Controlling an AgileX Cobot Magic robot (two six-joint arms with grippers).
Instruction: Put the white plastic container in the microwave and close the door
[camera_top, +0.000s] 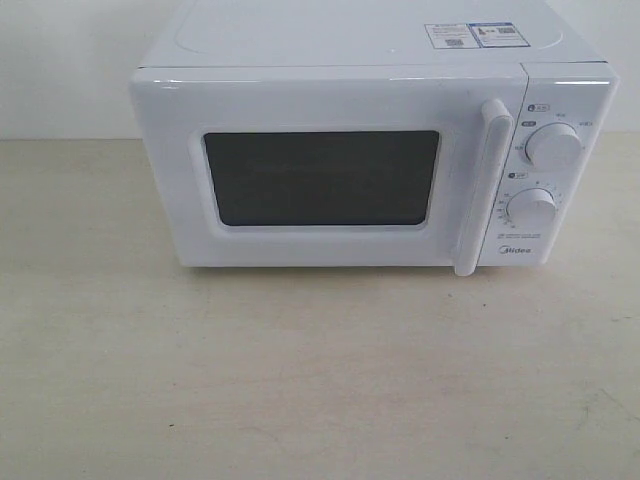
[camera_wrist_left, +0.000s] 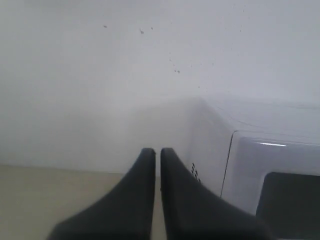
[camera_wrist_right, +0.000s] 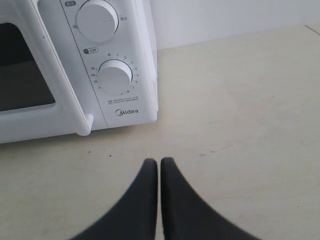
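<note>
The white Midea microwave (camera_top: 370, 140) stands at the back of the table with its door (camera_top: 320, 175) shut; the dark window and the vertical bar handle (camera_top: 484, 185) face me. Its two knobs (camera_wrist_right: 97, 19) show close in the right wrist view. My left gripper (camera_wrist_left: 157, 151) is shut and empty, off the microwave's left corner (camera_wrist_left: 260, 165). In front of the knob panel, over bare table, my right gripper (camera_wrist_right: 159, 161) is shut and empty too. Neither gripper appears in the exterior view. The white plastic container is out of view.
The beige table (camera_top: 300, 380) stretches in front of the microwave. A white wall (camera_wrist_left: 125, 75) rises behind it. Stickers (camera_top: 475, 35) lie on the microwave's top.
</note>
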